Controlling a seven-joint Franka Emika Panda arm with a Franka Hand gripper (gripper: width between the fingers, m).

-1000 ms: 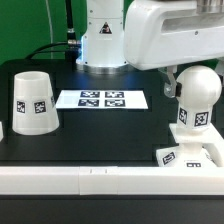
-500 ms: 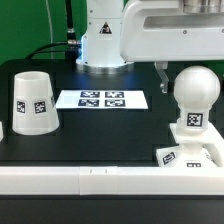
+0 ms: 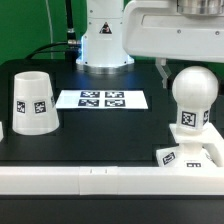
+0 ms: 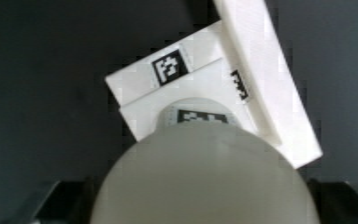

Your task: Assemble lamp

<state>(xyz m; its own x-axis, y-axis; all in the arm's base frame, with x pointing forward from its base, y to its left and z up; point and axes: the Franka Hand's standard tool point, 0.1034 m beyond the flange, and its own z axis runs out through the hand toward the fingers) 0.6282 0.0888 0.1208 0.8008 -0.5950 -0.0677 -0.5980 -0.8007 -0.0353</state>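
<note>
The black desk (image 3: 100, 132) is being shared by the loose parts of the lamp, and the white arm (image 3: 170, 35) is being seen above its far side. The tapered shade (image 3: 34, 101) is being shown standing narrow end up at the exterior view's left, well apart from the other parts. The marker board (image 3: 100, 99) is lying flat near it, toward the middle. At the exterior view's right, the round bulb (image 3: 194, 98) is being held upright with its tagged neck pointing down. It is being kept near the flat square base (image 3: 188, 156), which is sitting beside the desk's white front rail (image 3: 90, 180). Whether neck and base are touching cannot be told. In the wrist view the bulb (image 4: 194, 170) is being seen close up, with the base (image 4: 179, 75) beyond it. The end effector (image 4: 190, 200) is being shown only as dark fingers (image 4: 60, 200) flanking the bulb. It appears to be clenched on the bulb, though the contact itself is being hidden.
</note>
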